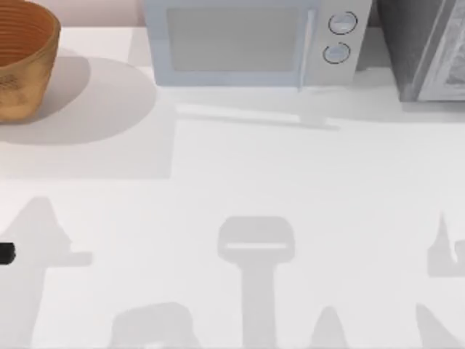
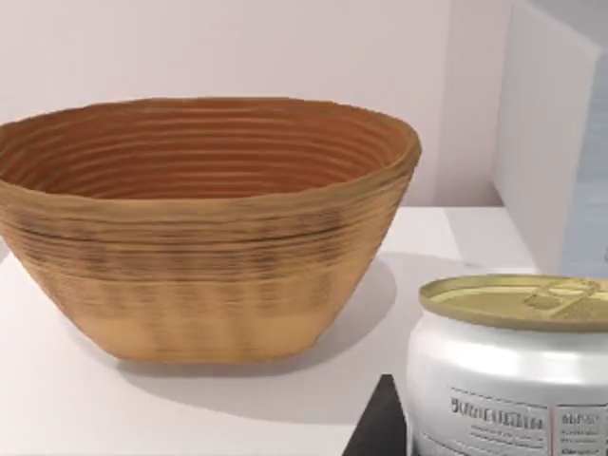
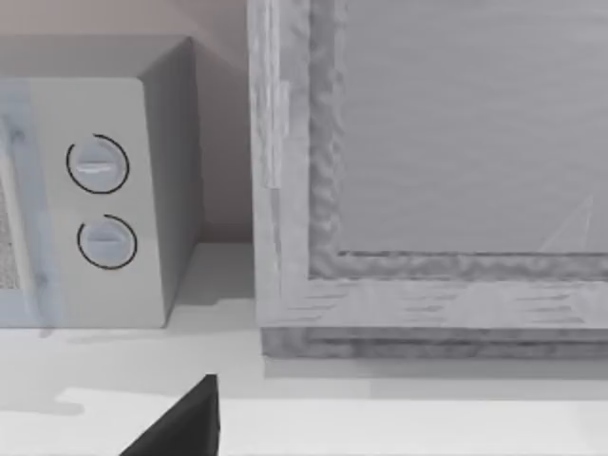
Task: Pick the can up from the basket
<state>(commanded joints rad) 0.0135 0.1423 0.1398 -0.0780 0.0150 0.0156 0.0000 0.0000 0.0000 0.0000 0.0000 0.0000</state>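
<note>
The can (image 2: 513, 370) is close up in the left wrist view: dull gold top with a pull tab, shiny white side, printed label. It is outside the basket (image 2: 204, 237), a wide orange-brown ribbed bowl standing behind it with nothing showing inside. My left gripper (image 2: 503, 427) is shut on the can, with one dark finger (image 2: 375, 432) against its side and the other hidden. From above, the basket (image 1: 22, 65) stands at the table's far left corner. A black part of my left arm (image 1: 6, 253) shows at the left edge. One dark finger (image 3: 185, 427) of my parked right gripper shows, holding nothing.
A white microwave (image 1: 254, 43) with two round knobs stands at the back middle. A grey cabinet (image 1: 429, 47) stands at the back right, near the right wrist camera. The white table (image 1: 240, 182) spreads in front of them.
</note>
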